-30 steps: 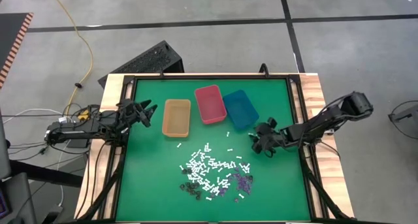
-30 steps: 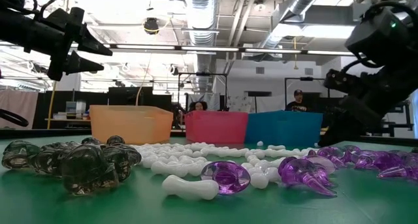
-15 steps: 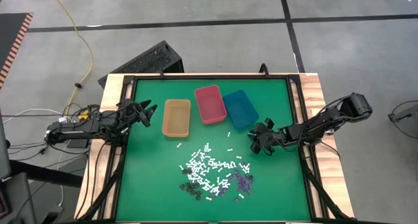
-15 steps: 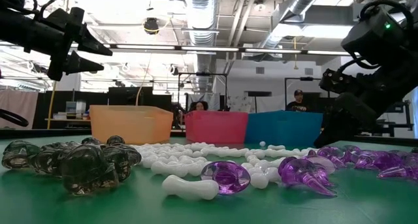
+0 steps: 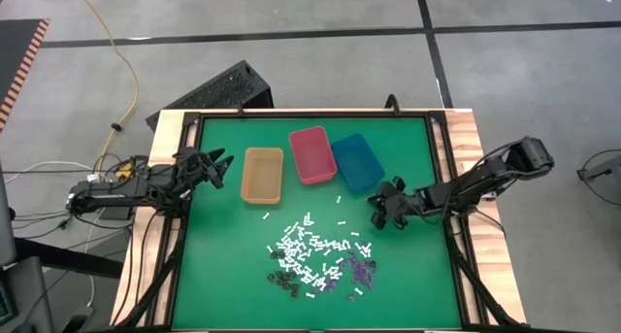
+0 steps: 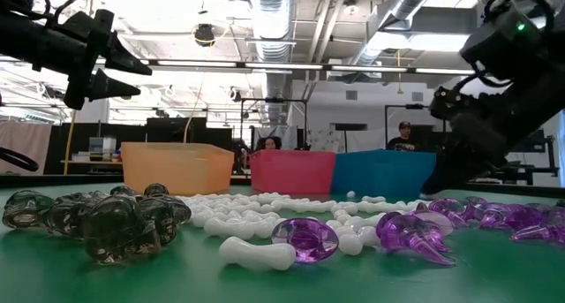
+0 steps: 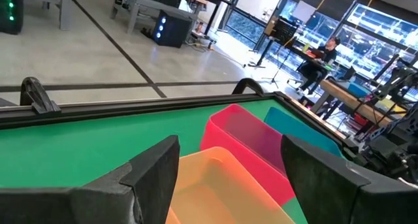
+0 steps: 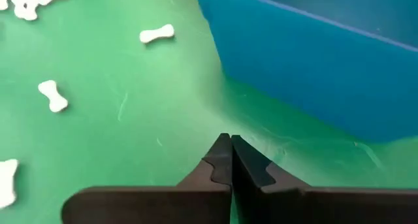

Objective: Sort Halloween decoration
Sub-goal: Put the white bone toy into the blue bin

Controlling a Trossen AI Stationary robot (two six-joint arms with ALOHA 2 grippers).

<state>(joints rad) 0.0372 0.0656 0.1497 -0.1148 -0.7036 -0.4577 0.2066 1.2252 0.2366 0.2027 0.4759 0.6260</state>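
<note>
The right gripper (image 5: 378, 213) hangs low over the green mat (image 5: 233, 265), just beside the blue bin (image 5: 357, 162) and apart from the pile; its fingers (image 8: 230, 160) are pressed together with nothing between them. The left gripper (image 5: 219, 168) waits at the mat's left edge next to the orange bin (image 5: 263, 175), its fingers (image 7: 153, 168) spread wide and holding nothing. The decorations (image 5: 315, 255) lie scattered on the mat in front of the 3 bins: white bones (image 6: 258, 252) in the middle, purple bits (image 6: 413, 233) toward the right arm's side, dark bits (image 6: 115, 223) toward the left. A few bones (image 8: 157, 34) lie loose near the blue bin. The pink bin (image 5: 312, 154) stands between the orange and blue ones.
</note>
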